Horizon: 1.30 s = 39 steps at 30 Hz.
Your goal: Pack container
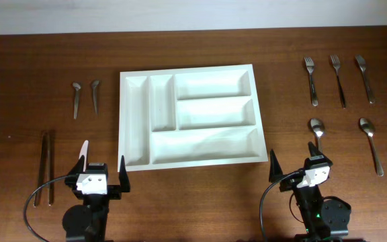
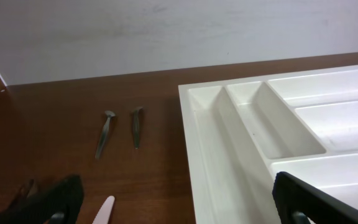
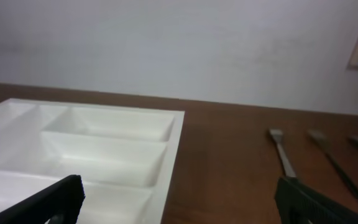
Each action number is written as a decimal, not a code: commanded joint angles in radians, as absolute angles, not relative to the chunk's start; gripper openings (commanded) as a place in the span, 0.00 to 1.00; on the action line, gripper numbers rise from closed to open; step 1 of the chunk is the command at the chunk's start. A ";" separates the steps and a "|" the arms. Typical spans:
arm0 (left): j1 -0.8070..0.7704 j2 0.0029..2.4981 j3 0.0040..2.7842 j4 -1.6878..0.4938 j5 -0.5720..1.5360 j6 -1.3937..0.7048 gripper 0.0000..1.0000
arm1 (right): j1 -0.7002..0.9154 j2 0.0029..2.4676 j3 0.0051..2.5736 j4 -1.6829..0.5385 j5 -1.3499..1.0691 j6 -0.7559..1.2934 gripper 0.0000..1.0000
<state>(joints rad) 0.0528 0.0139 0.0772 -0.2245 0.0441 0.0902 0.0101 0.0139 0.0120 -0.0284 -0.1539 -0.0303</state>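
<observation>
Overhead: glossy white rectangular container (image 1: 200,144) on dark wood-grain table (image 1: 193,202).

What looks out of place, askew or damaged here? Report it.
Nothing stands out. The white cutlery tray lies flat and empty, turned only slightly against the table edge; forks, spoons and chopsticks lie in tidy rows on either side.

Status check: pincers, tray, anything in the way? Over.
Left pincer, right pincer open, empty. Large white rectangular plastic cutlery tray empty. Nothing blocking it; silver metal forks, spoons lie clear at right.
</observation>
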 commanded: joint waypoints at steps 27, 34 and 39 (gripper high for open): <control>0.054 0.005 0.069 -0.224 0.033 0.107 0.99 | 0.019 0.170 0.298 -0.221 -0.050 0.031 0.99; 0.054 0.005 0.069 -0.224 0.033 0.107 0.99 | 0.019 0.658 0.764 -0.487 -0.033 -0.057 0.99; 0.054 0.005 0.069 -0.224 0.033 0.107 0.99 | 0.020 1.063 1.218 -0.801 -0.331 -0.262 0.99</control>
<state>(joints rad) 0.0528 0.0128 0.0753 -0.2249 0.0437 0.0902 0.0105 0.9070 1.0328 -0.7265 -0.1574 -0.1360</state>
